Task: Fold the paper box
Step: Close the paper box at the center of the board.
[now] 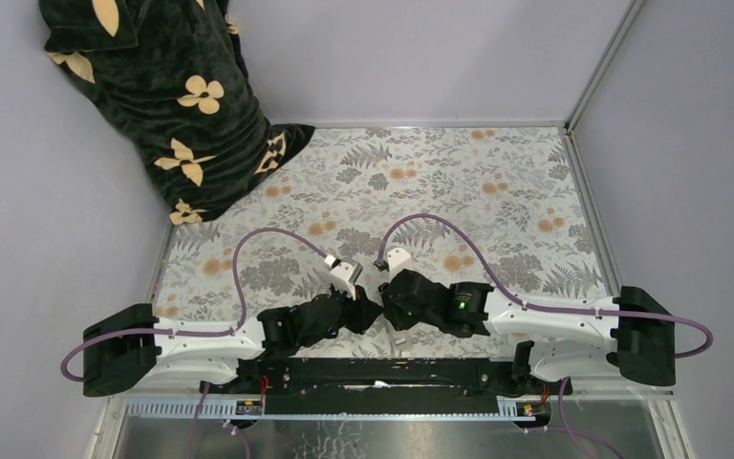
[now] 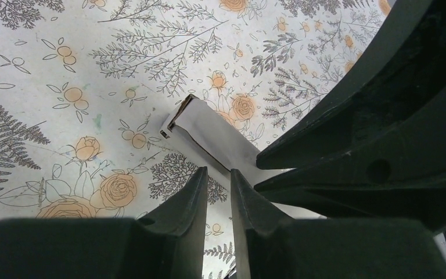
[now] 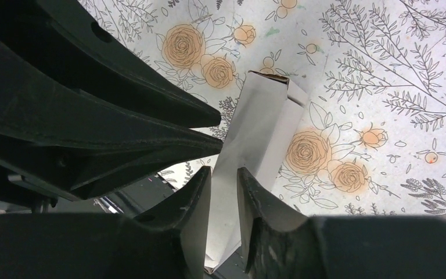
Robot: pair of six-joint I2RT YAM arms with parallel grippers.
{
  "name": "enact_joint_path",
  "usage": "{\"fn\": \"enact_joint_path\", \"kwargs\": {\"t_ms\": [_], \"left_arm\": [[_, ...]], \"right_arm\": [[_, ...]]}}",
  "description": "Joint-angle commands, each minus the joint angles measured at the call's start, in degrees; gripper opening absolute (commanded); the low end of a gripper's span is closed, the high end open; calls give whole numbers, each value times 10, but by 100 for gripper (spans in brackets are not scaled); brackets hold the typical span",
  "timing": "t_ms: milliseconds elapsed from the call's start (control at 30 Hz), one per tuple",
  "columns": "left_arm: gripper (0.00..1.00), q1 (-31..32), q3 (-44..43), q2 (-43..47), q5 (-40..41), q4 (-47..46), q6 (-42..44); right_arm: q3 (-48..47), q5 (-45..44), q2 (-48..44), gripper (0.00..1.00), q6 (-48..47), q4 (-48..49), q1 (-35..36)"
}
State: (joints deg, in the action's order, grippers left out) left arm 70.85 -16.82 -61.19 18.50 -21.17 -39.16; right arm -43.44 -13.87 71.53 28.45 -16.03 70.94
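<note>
Paper box [image 3: 264,125] near edge under parted right fingers [image 3: 193,200]; far end free.

A tablecloth [image 1: 497,191] with grey leaves and orange flowers covers the table. Plain light grey walls [image 1: 411,57] stand at the back and on both sides. A dark green blanket [image 1: 167,105] with big yellow flowers hangs in the far left corner, and its bottom end lies on the tablecloth.
</note>
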Motion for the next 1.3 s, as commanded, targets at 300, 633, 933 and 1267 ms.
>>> {"fn": "enact_joint_path", "kwargs": {"t_ms": [300, 633, 933, 1267], "left_arm": [[26, 4, -45, -64, 0, -41, 20], [25, 4, -59, -29, 11, -12, 24], [27, 4, -56, 7, 27, 0, 23], [27, 4, -53, -51, 0, -54, 24]], "right_arm": [[48, 6, 7, 32, 13, -99, -3], [56, 10, 10, 30, 11, -106, -5], [56, 14, 14, 29, 8, -107, -6], [58, 16, 12, 29, 11, -104, -7]]}}
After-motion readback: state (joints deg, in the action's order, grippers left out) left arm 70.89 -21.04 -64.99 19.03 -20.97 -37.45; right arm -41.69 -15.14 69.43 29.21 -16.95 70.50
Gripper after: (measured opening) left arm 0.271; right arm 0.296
